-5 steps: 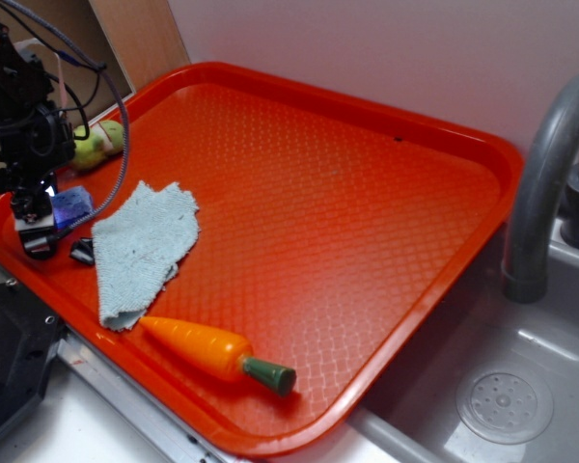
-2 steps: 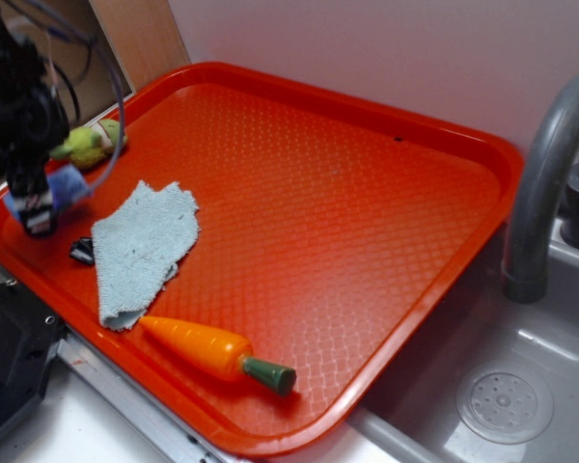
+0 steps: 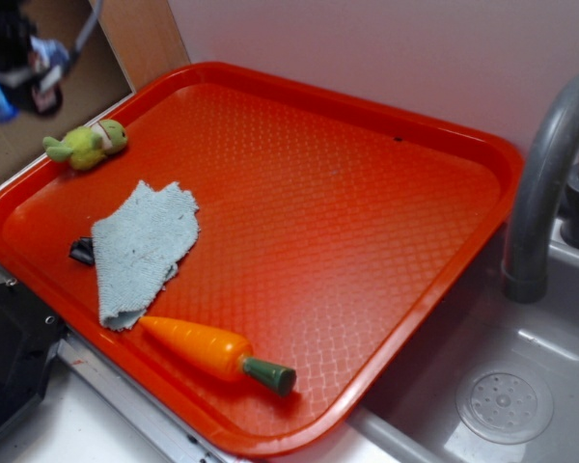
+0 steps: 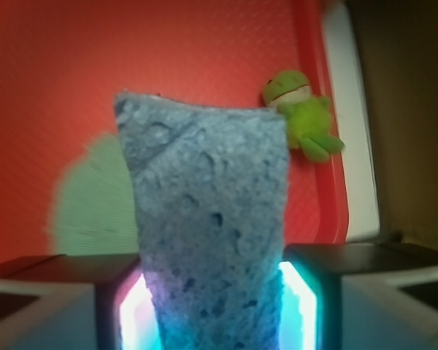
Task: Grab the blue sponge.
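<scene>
— Sponge count?
— I see one blue sponge [image 4: 208,240], pinched between the two fingers [image 4: 51,306] of the gripper [image 4: 217,310], which is closed on its lower end, up off the orange tray [image 3: 386,164].
— Below it?
— One green plush toy [image 3: 87,145] by the tray's edge, one pale cloth [image 3: 140,246], one toy carrot [image 3: 212,352]. One grey faucet [image 3: 545,183] stands beside the tray.

The exterior view looks down at an angle over the whole red tray [image 3: 367,193], while the wrist view peers down close from the hand, both catching the green toy [image 3: 87,145].
</scene>
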`<state>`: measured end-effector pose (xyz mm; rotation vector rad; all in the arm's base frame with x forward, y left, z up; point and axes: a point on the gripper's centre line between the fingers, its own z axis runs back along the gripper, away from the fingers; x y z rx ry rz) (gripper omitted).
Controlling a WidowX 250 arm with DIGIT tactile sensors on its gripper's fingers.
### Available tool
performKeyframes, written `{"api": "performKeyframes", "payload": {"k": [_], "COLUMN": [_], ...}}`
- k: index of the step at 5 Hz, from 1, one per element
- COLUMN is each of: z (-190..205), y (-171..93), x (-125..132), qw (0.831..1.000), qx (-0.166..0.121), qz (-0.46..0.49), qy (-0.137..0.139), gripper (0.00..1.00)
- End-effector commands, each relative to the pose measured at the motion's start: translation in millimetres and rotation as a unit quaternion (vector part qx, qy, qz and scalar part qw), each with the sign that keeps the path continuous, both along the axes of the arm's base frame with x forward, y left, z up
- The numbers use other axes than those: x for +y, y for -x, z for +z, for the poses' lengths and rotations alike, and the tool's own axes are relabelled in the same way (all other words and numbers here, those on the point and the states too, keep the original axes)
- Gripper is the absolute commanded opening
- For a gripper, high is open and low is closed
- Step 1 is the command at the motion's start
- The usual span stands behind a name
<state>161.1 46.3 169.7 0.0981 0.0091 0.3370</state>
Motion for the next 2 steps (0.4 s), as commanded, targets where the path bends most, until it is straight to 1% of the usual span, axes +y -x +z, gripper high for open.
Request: {"api": "performKeyframes", "payload": {"k": [1, 2], "z": [76.1, 64.6], "y": [-20.7, -32.8], "x": [-33.2, -32.9], "qw": [0.998, 0.997], "qx": [-0.040, -0.049], "qz": [0.007, -0.020], "qy": [0.042, 0.057], "gripper": [0.00, 0.00]}}
